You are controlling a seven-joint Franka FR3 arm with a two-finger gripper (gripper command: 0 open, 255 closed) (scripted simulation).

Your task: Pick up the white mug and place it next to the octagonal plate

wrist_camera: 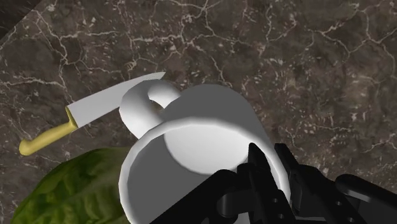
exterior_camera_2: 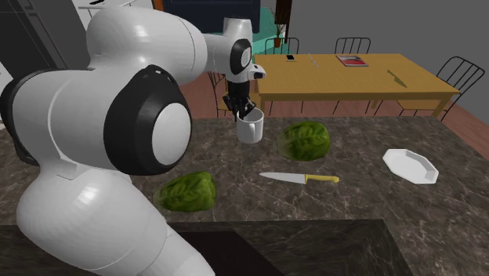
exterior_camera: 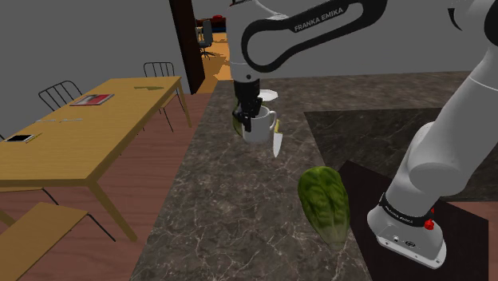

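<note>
Shoulder view: the gripper [exterior_camera: 249, 110] pinches the mug [exterior_camera: 260, 126] by its rim, so the mug hangs under the hand, seemingly clear of the counter [exterior_camera: 231, 215], with the knife [exterior_camera: 277, 144] close by.

Second exterior view: the plate [exterior_camera_2: 410, 165] lies well apart toward the right, beyond the knife, so I judge a carry comes next.

Wrist view: the jaws are closed narrowly on the mug's wall, one finger inside and one outside. This leaves the handle free.

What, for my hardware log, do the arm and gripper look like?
The arm has rounded white shells with dark joints; white FRANKA EMIKA lettering runs along one dark band, and a small red button sits near its base. The gripper is all black, with two blocky fingers.
</note>
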